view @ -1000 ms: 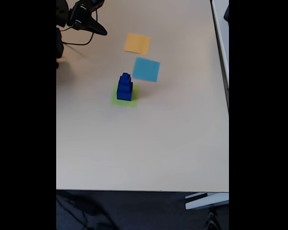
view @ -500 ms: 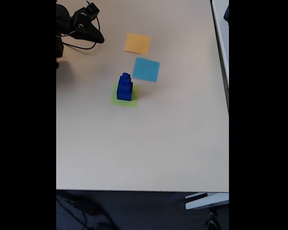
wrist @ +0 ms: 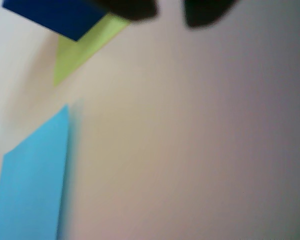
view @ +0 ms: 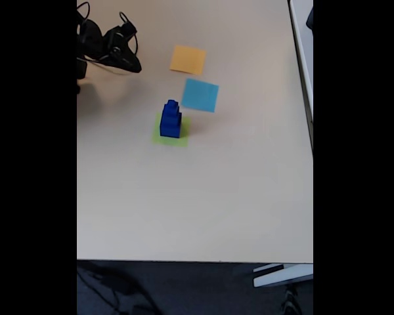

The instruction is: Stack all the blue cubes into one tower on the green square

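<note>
Arm folded at the table's far left corner, fingers empty, slightly parted; tower stands on green square

Smooth, matt beige table top, looking like laminate, with only a soft sheen from the light. Thin, flat, matt patches lying on it, paper-like: green square, light-blue patch and orange patch, all without gloss in both the fixed view and the wrist view. Solid dark tower of blue cubes with smooth, even faces, probably plastic or painted, slightly shiny; black gripper of hard, matt plastic look, with thin black cables of smooth coating.
</note>
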`<action>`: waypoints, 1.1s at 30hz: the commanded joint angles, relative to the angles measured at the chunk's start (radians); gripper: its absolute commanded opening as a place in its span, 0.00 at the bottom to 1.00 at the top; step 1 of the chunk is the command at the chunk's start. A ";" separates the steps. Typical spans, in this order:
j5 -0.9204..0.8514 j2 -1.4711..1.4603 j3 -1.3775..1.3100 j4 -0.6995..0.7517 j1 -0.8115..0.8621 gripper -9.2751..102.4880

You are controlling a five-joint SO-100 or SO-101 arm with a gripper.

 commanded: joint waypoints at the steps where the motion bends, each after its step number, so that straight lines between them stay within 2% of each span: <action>1: -0.006 0.025 0.012 -0.012 -0.009 0.08; 14: -0.075 0.025 0.037 0.026 -0.041 0.08; 33: -0.074 0.025 0.037 0.025 -0.037 0.08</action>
